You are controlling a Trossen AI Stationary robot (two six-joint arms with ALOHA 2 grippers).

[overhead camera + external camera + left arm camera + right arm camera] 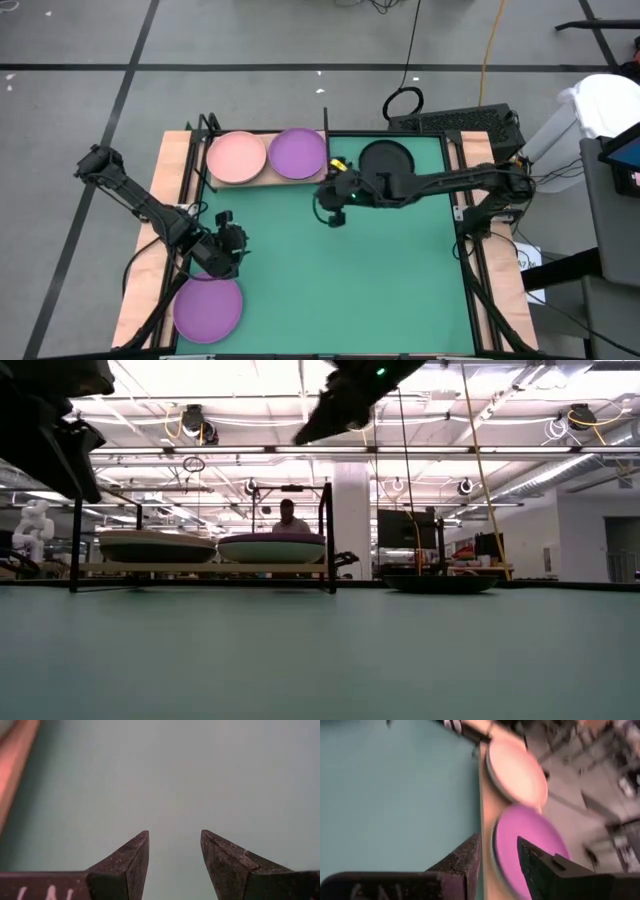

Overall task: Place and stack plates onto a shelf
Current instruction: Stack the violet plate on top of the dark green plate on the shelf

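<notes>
Dark right gripper (333,205) raised beside shelf (262,178), left gripper (228,252) open

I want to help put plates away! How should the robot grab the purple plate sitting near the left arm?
Probably by its rim. The purple plate lies flat and shallow at the mat's near-left corner, so only the thin edge offers a hold. The left claw hangs open just beyond the plate's far edge, so I'd come down there, one finger over the rim and one under.
</notes>
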